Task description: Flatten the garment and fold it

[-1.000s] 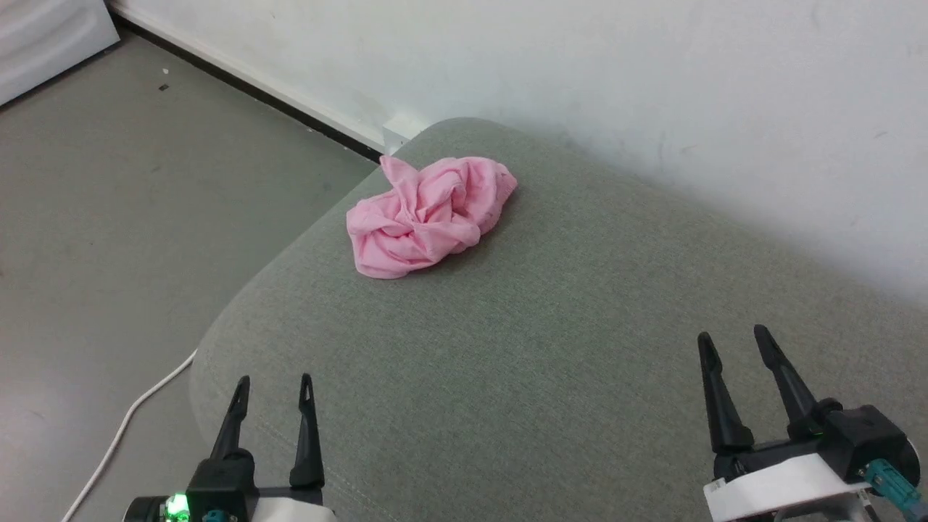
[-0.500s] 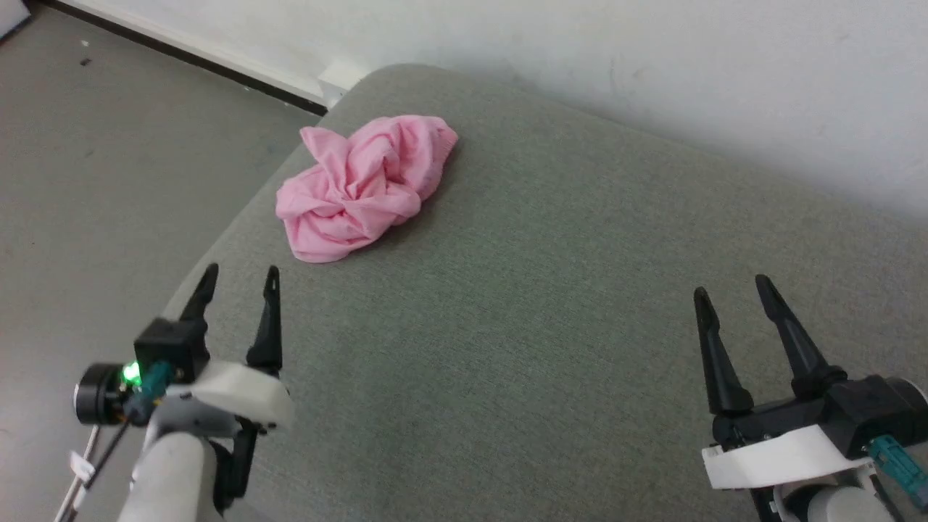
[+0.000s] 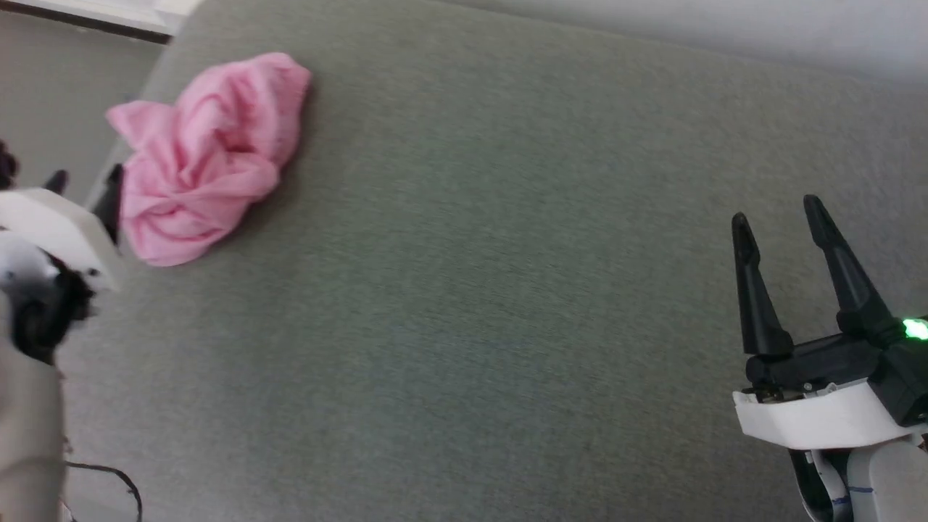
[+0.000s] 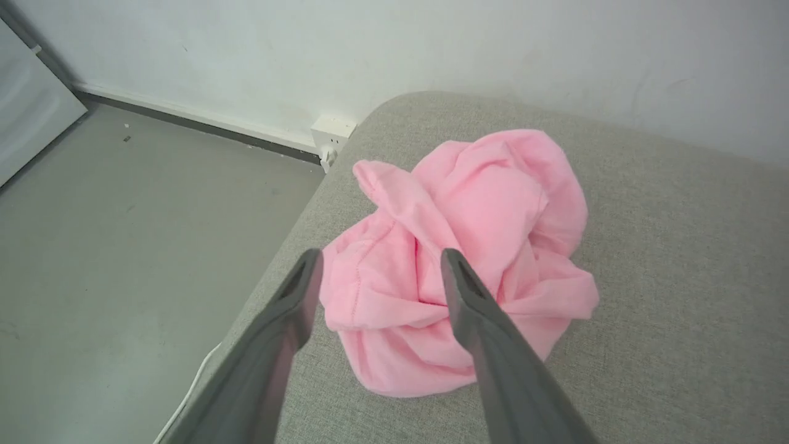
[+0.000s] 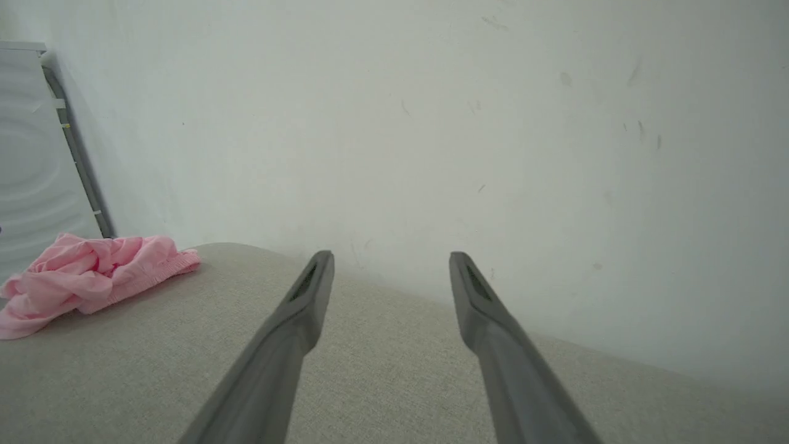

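- Head view: the garment lies in a crumpled heap on the grey cushion, at the far left of that surface and close to its rounded edge.
- Condition of the garment: pink, thin, heavily creased, bunched and twisted over itself. It is neither flattened nor folded.
- Left gripper: the left wrist view shows both fingers spread wide with nothing clamped between them. The near left part of the heap shows in the gap, just past the tips. Whether either tip touches the cloth cannot be told.
- In the head view this gripper is at the left edge and blurred. One dark finger stands just beside the garment's left side.
- Right gripper: low on the right over the bare cushion, fingers parted, holding nothing, well apart from the garment. A green light glows on its body.
- Right wrist view: the fingers point toward the white wall. The garment lies far off to the left, with a gathered edge at its wall-side end.
- Surroundings, left wrist view: grey floor to the left of the cushion; a white wall socket at the foot of the wall by the cushion's corner; a white cable on the floor beside the cushion's edge.
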### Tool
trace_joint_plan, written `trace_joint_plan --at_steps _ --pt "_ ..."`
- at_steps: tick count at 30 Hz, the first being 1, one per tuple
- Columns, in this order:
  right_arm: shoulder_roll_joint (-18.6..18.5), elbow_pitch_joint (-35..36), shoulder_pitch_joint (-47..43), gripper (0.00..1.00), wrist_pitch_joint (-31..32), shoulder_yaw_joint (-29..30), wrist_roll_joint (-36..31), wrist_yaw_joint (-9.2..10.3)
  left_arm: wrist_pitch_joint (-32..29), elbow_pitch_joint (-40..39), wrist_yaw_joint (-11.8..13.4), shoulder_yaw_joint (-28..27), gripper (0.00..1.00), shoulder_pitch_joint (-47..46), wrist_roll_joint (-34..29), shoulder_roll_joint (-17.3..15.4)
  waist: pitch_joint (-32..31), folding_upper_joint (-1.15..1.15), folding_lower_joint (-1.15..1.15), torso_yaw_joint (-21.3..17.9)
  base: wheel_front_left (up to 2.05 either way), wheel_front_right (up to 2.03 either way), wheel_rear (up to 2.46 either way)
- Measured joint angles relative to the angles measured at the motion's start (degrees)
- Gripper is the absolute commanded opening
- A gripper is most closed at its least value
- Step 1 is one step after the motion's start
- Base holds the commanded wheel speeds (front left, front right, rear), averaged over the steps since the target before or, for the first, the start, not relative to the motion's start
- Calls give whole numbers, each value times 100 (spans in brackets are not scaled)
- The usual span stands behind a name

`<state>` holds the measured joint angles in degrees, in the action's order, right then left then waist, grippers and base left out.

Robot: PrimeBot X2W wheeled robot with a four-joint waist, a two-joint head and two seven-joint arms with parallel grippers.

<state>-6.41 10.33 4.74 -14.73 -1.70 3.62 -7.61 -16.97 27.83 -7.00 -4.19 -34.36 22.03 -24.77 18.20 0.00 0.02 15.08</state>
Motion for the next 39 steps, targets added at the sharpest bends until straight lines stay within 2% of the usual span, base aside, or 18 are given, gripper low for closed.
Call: trace_joint_plan --at_steps 4,8,12,13,14,22,30,35,39 --pt "-30 119 104 100 0 2 58 0 -552 381 -4 -42 100 -342 553 -344 316 0 0 -325 0 0 0" --pt "-21 230 181 100 0 63 115 0 -1076 653 -9 -15 100 -625 1143 -534 612 0 -1 -613 0 0 0" --pt "-16 249 205 100 0 82 134 0 -1522 1026 -10 35 100 -780 1376 -688 881 0 -1 -850 0 0 0" --pt "-15 249 205 100 0 89 134 0 -1593 1102 -10 60 87 -782 1379 -725 934 0 -1 -903 0 0 0" --pt "-14 247 205 100 0 98 134 0 -1613 1169 -10 69 2 -786 1380 -761 984 0 -1 -953 0 0 0" --pt "55 78 205 100 -1 105 133 0 -1087 1384 -10 140 0 -828 1368 -1010 939 0 -2 -1148 0 0 0" --pt "175 -205 125 100 0 111 129 1 325 1167 -11 274 0 -850 853 -1553 328 0 -3 -1118 0 0 0" --pt "266 -331 -57 100 0 140 113 0 1114 530 -10 793 0 -1000 541 -1685 -179 0 -3 -1088 0 0 0" --pt "307 -367 -135 100 0 131 111 0 1406 -154 -11 1425 0 -1040 374 -1626 -575 0 -4 -1109 0 0 0"
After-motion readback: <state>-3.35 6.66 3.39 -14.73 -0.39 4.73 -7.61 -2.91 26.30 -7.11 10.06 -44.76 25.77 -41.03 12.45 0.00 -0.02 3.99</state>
